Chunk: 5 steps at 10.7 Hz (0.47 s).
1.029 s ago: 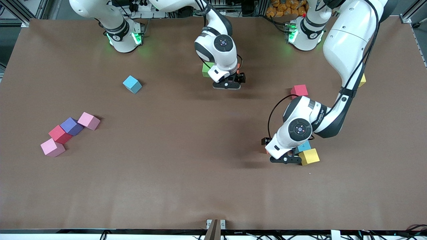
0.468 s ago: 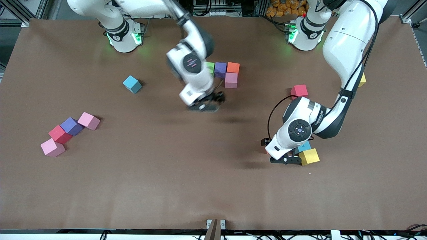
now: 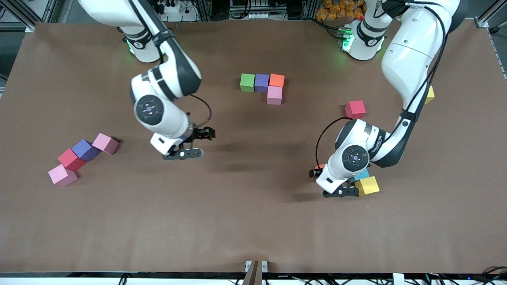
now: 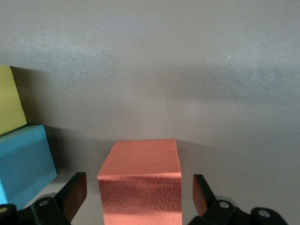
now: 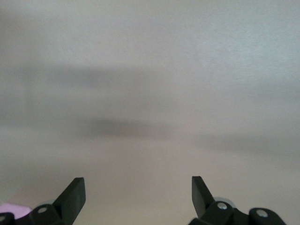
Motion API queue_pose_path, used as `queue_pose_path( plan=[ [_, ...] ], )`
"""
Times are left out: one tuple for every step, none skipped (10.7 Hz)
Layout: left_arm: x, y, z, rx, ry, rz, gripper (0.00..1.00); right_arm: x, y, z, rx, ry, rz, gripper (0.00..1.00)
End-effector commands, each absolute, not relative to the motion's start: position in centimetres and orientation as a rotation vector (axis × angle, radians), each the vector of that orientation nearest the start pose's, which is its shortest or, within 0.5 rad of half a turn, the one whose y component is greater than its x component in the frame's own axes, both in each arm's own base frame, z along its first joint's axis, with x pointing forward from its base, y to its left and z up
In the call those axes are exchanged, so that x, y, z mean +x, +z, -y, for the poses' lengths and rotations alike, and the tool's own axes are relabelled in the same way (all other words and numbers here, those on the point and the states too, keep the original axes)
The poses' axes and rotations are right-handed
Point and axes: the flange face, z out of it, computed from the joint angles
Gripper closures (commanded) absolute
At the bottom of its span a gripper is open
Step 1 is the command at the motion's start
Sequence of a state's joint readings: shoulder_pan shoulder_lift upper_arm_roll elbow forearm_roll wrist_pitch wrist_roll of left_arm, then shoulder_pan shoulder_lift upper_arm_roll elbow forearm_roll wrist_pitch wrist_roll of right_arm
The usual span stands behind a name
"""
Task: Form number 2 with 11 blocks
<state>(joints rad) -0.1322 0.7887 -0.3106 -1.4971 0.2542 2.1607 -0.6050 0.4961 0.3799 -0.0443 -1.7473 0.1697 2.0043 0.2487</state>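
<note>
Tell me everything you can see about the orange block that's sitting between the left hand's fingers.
The orange block is a small matte cube, foam by the look of it, with a fine pebbled texture on the face toward the wrist camera. It sits flat on the brown table, between the open fingers of the left hand, with a gap on each side, so it is not gripped. A light blue block lies close beside it. From the front only a sliver shows beside the arm.

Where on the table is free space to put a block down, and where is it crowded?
Free: the wide strip of table nearest the front camera, and the middle between the pink block and that strip. Crowded: around the left tool, open around an orange block beside the blue and yellow blocks.
</note>
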Motion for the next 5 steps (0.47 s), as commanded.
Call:
queue_pose_path(
  plan=[
    [65.9, 20.8, 26.4, -3.110, 0.108, 0.165, 0.36, 52.6, 36.8, -27.0, -3.070, 0.243, 0.311, 0.00],
    [65.9, 20.8, 26.4, -3.110, 0.108, 0.165, 0.53, 51.2, 37.1, -25.9, -3.076, 0.245, 0.331, 0.00],
    [65.9, 20.9, 26.5, -3.109, 0.105, 0.163, 0.73, 50.1, 37.5, -24.8, -3.068, 0.249, 0.394, 0.00],
    [65.7, 21.1, 27.1, -3.109, 0.097, 0.143, 0.91, 48.8, 37.4, -23.8, -3.059, 0.256, 0.450, 0.00],
    [65.4, 21.4, 27.9, -3.111, 0.094, 0.134, 0.94, 47.8, 36.9, -22.7, -3.047, 0.263, 0.501, 0.00]
  ],
)
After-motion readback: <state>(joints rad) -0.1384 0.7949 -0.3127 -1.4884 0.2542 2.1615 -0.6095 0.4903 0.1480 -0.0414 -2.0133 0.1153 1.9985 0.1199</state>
